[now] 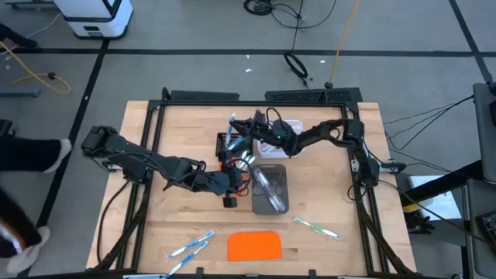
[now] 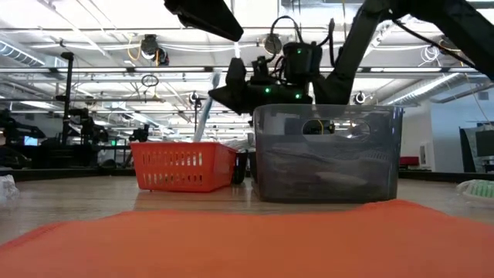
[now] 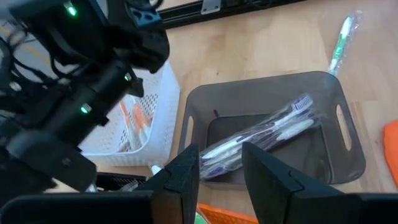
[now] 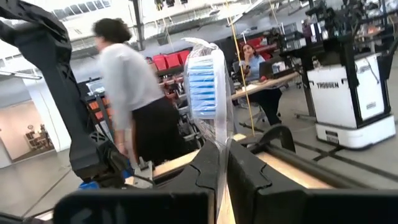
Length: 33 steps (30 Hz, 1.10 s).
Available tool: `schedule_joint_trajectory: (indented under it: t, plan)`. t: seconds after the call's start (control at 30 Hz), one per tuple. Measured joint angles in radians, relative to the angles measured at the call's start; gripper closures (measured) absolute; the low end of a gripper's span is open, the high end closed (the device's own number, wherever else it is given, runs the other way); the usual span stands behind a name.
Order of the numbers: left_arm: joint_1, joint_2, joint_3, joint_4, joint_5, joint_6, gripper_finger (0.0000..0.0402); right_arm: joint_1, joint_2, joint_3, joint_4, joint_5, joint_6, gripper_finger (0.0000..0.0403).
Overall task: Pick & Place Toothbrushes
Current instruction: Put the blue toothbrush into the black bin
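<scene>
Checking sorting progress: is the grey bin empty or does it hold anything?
Not empty. The grey bin holds several wrapped toothbrushes lying along its bottom.

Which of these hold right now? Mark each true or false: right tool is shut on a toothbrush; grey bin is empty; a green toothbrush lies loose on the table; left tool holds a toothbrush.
1. The right tool is shut on a blue toothbrush. True.
2. The grey bin is empty. False: wrapped toothbrushes lie inside.
3. A green toothbrush lies loose on the table. True.
4. The left tool holds a toothbrush. False: nothing shows between its fingers.
</scene>
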Motion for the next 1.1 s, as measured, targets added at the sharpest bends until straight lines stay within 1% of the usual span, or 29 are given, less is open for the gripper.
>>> schedule_joint_trajectory:
  t: [0.3,0.5,0.6,0.7,0.9,1.1]
  plan:
    - [0.0,0.0,0.0,0.006,0.0,0.0,0.0279,0.003,0.099,0.012,0.094,0.002,0.077,0.0397]
    - [0.0,0.0,0.0,0.007,0.0,0.0,0.0279,0.026,0.113,0.012,0.096,0.03,0.088,0.0398]
    - [0.0,0.0,0.0,0.008,0.0,0.0,0.0279,0.033,0.113,0.012,0.088,0.031,0.044,0.0397]
    - [0.0,0.0,0.0,0.008,0.0,0.001,0.0279,0.034,0.113,0.012,0.079,0.03,0.039,0.0381]
    - [0.0,0.0,0.0,0.008,0.0,0.001,0.0279,0.033,0.112,0.012,0.056,0.027,0.032,0.033]
    - [0.0,0.0,0.0,0.008,0.0,0.0,0.0279,0.024,0.112,0.012,0.058,-0.025,0.007,0.0288]
